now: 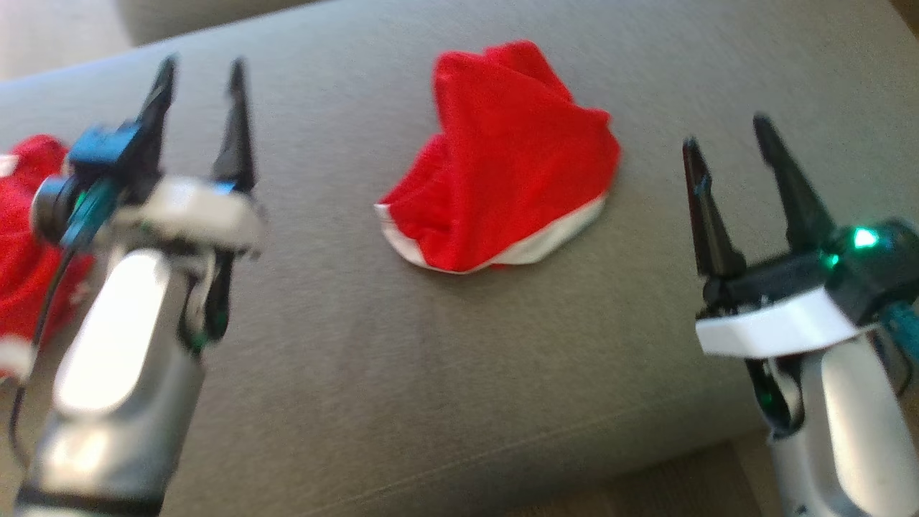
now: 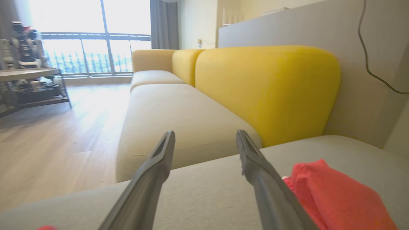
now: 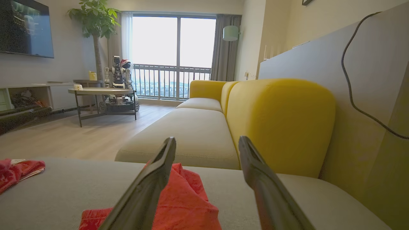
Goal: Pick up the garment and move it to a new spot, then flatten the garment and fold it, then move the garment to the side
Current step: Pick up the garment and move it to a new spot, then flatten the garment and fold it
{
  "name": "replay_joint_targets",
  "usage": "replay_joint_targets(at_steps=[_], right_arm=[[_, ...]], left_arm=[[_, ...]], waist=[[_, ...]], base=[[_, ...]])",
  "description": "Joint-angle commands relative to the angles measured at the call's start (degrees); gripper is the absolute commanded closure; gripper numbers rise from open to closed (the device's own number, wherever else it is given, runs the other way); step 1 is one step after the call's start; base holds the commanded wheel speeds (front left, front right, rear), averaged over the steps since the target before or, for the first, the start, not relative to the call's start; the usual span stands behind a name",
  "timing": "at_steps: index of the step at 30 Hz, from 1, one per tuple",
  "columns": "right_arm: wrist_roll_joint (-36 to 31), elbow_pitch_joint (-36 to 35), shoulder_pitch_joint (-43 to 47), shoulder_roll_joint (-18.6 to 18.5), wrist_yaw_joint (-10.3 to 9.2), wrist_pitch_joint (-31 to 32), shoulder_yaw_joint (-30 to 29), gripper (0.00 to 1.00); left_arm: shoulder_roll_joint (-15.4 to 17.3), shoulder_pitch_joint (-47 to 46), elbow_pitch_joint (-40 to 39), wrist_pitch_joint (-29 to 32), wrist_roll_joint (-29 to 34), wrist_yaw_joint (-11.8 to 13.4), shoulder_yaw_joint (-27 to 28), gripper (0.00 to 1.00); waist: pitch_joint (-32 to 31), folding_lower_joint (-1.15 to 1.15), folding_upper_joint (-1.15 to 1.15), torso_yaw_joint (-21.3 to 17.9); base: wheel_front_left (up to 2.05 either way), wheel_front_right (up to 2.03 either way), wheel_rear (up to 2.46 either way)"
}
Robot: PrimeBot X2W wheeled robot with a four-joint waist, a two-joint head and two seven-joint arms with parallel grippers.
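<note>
A red garment (image 1: 506,161) with a white hem lies crumpled in a loose heap on the grey couch seat (image 1: 445,373), at the upper middle of the head view. My left gripper (image 1: 201,72) hovers well to its left, jaws open and empty. In the left wrist view the garment (image 2: 335,198) sits just right of my open left gripper (image 2: 206,135). My right gripper (image 1: 725,136) stands off to the garment's right, open and empty. In the right wrist view the garment (image 3: 188,198) lies partly behind the left finger of my right gripper (image 3: 207,142).
Another red and white cloth (image 1: 25,244) lies at the seat's left edge, also seen as a red cloth (image 3: 19,171) far left. A yellow backrest (image 3: 281,124) and a grey wall panel with a black cable (image 3: 348,86) stand behind. Beyond are more seat cushions, wooden floor and a low table (image 3: 102,92).
</note>
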Motion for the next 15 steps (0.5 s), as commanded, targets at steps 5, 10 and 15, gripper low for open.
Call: replay_joint_targets(at_steps=[5, 10, 15], right_arm=[[-0.69, 1.84, 2.32, 0.11, -0.01, -0.36, -1.49, 0.0], [-0.73, 4.01, 4.06, 0.11, -0.01, -0.36, -1.91, 0.0], [-0.74, 4.86, 4.89, 0.11, -0.01, -0.36, -1.18, 0.0]], left_arm=[[0.96, 12.05, -11.53, -0.67, 1.7, 1.61, 4.32, 0.0], [-2.37, 22.18, -16.04, -0.68, 2.73, 1.92, 6.4, 0.0], [-7.03, 26.99, -17.75, -0.68, 3.66, 1.43, 9.78, 0.0]], waist=[[-5.84, 0.0, 0.0, 7.14], [-7.21, 0.0, 0.0, 9.23], [-7.5, 0.0, 0.0, 10.55]], base=[[0.0, 0.0, 0.0], [0.0, 0.0, 0.0], [0.0, 0.0, 0.0]])
